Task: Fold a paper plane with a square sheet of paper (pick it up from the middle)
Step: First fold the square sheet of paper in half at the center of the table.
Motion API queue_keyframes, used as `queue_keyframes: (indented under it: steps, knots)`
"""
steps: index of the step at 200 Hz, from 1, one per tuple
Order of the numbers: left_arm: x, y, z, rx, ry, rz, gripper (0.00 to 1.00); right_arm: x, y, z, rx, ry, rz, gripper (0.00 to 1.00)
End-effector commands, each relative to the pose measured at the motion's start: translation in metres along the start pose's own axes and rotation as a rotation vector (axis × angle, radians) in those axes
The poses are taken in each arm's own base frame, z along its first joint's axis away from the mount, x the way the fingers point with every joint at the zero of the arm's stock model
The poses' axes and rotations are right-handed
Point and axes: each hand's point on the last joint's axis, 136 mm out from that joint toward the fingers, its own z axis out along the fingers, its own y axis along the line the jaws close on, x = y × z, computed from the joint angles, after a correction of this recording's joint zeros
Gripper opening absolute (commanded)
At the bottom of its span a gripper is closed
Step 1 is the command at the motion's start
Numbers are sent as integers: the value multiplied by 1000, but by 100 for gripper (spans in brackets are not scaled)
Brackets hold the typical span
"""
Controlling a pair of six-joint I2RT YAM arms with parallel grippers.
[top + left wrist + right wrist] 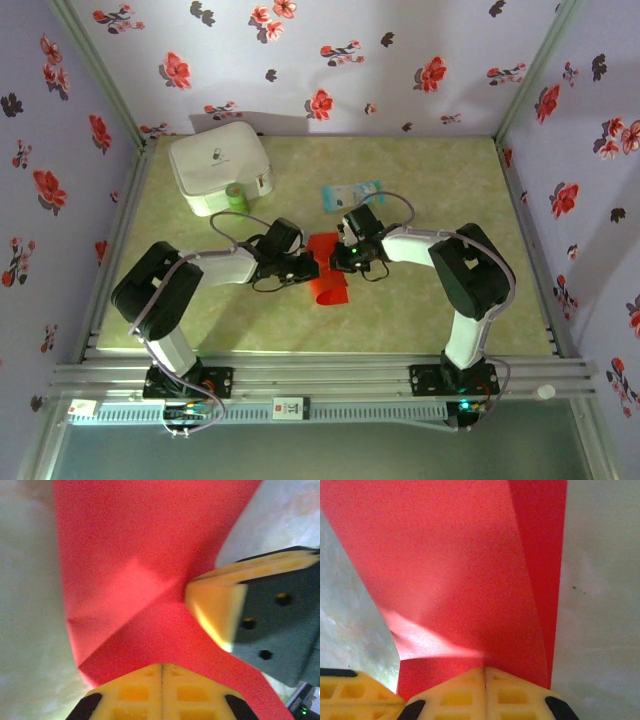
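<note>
Near centre — the square sheet of paper [328,285], bright red, creased, part-folded.

High overview; wrist close-ups on paper [125,555]

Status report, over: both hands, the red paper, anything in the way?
Left hand shut on red sheet. Right hand shut on it too, close alongside. Sheet creased, not yet a plane. White case, blue packet lie apart behind.

Pale lilac walls [400,30] with red flowers enclose a mottled yellow-green tabletop [450,190]
</note>
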Motion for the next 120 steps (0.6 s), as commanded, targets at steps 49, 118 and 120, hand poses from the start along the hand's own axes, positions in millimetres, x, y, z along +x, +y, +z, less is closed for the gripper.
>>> queue_keyframes:
  steps: [49,118,120]
  knots:
    - [32,50,7,-121,50,-38,0,42,-58,10,195,109,105,0]
    - [10,7,-19,-25,-32,-13,1,39,-57,8,198,96,108,0]
    - [9,5,-19,-19,-33,-13,1,39,-57,8,202,97,108,0]
